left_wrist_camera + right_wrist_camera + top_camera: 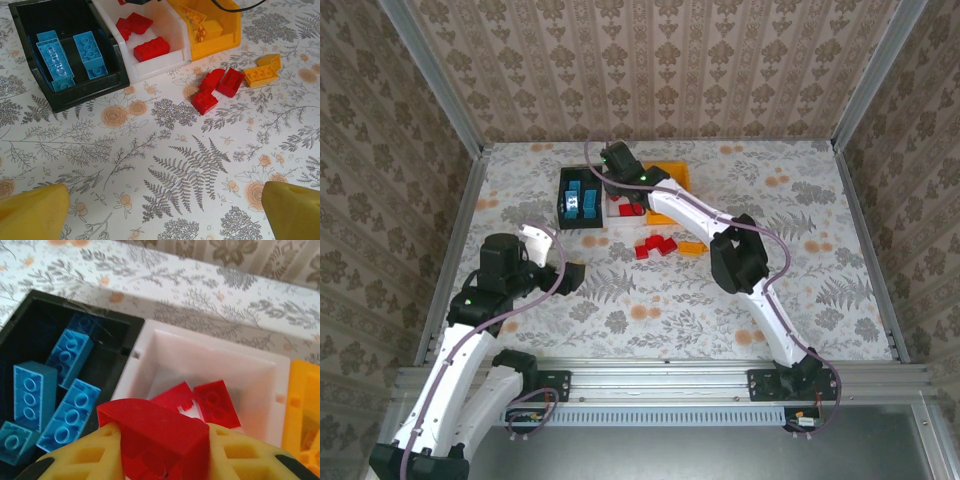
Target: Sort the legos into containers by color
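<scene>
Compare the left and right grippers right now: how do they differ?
The left gripper is open and empty; the right gripper is shut on a red brick. The left hangs over bare table; the right hangs at the white bin. Both have yellow fingers.

The setting is a robot test cell of the laboratory type, dressed to resemble a home. Patterned wallpaper panels point(660, 70) form the walls at the top and both sides of the frame, joined by bare aluminium posts point(432, 75). A floral tablecloth point(650, 310) covers the work surface. An aluminium rail point(660, 385) across the bottom carries the bolted arm bases point(785, 382).
</scene>
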Tool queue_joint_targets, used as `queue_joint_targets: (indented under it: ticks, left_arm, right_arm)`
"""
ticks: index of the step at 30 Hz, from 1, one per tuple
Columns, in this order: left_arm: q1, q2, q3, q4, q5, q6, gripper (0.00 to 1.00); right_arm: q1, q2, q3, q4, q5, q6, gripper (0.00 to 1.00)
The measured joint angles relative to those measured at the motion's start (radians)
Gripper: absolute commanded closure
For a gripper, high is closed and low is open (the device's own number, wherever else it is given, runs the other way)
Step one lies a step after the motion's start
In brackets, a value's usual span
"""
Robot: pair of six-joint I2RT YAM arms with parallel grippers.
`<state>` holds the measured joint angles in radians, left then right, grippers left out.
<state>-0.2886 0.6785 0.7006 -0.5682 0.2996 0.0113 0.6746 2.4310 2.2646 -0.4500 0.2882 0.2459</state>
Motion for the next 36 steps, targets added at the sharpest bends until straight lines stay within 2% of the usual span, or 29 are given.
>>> queue_joint_targets:
  ticks: [6,15,21,28,31,36]
  left_arm:
    - [0.0,0.0,0.0,0.0,0.0,0.0,0.0]
    - [0.0,0.0,0.0,0.0,0.0,0.0,0.0]
    - [0.0,0.0,0.0,0.0,0.0,0.0,0.0]
    - [0.0,-0.002,0.0,0.0,0.0,0.0,0.0]
    - [0.0,-0.011,0.0,0.0,0.0,0.0,0.0]
    - [0.0,-0.012,0.0,0.0,0.001,0.0,0.0]
  right_arm:
    - [-0.001,0.058,0.054,0.02,0.025,-0.029,0.31]
    - [-0.022,0.063,0.05,0.006,0.037,-0.031,0.12]
    - [-0.04,0.006,0.039,-0.057,0.041,-0.011,0.06]
    - [-0.053,-0.105,0.021,-0.175,0.05,0.024,0.06]
    - [-0.054,-0.174,-0.082,-0.19,0.049,0.05,0.06]
    - [-0.054,-0.307,-0.349,-0.181,0.04,0.093,0.05]
